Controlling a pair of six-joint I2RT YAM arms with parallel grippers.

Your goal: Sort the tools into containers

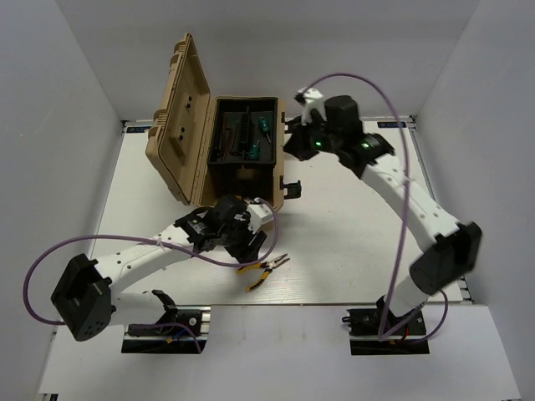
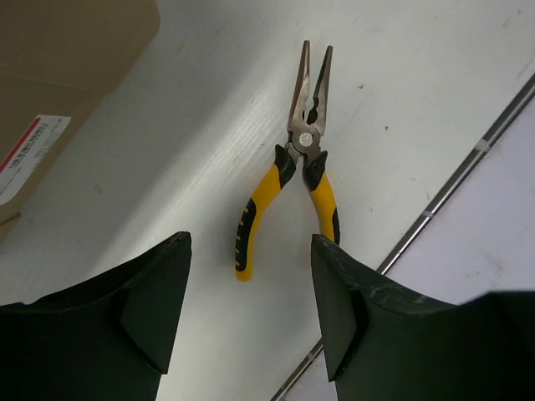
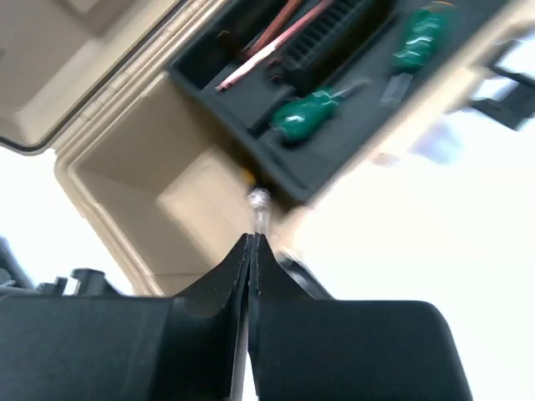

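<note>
Top view, toolbox (image 1: 238, 146): stood at the far edge of the worktop (image 1: 351, 234), left of centre, with its lid (image 1: 177, 117) open to the left.
Top view, pliers (image 1: 266, 269): lay flat by the near edge, about centre, with the left gripper (image 1: 244, 249) just beside them.
Left wrist view, left gripper (image 2: 251, 309): jaws apart and empty. The pliers (image 2: 305, 159) lay on the worktop (image 2: 418, 75) beyond them.
Right wrist view, right gripper (image 3: 251, 251): jaws together, near the open toolbox (image 3: 125, 192). A small pale blur at their tip could not be identified.
Right wrist view, tray (image 3: 251, 100): held two green screwdrivers (image 3: 305, 113).

White arm links (image 1: 138, 261), black joints and bases; purple cables (image 1: 27, 284) loop alongside; tool fingers (image 2: 159, 309) are matte black wedges.
</note>
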